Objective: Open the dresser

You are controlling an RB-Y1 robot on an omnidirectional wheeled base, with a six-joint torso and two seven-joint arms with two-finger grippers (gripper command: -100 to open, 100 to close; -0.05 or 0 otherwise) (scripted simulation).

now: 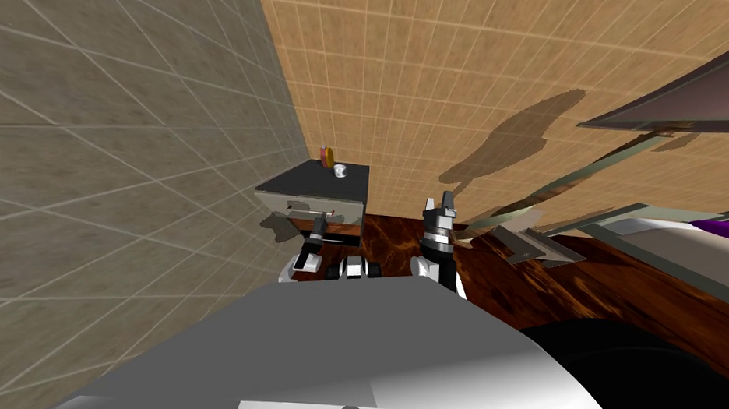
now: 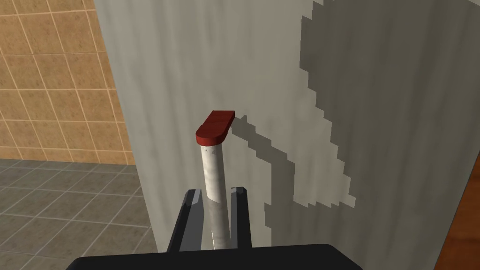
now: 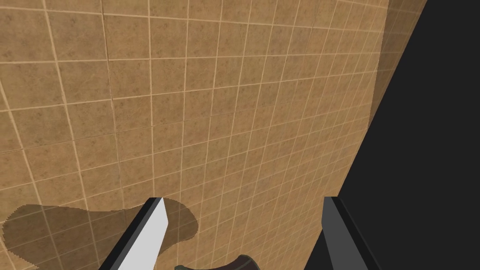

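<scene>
Left hand (image 2: 217, 192) clenched around the pale cylindrical handle (image 2: 212, 164), red-brown rounded cap (image 2: 214, 127) at its end, on the streaked grey dresser (image 2: 164, 70) in the tiled corner (image 1: 297, 109); right hand (image 3: 243, 200) released; handle's other end hidden.

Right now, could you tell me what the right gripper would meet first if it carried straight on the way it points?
Most likely the tan tiled wall: the open right gripper points squarely at it, though how far off is unclear.

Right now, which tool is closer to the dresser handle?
Left. The left tool grips the handle; the right tool hangs open, off to the side, away from the dresser.
</scene>
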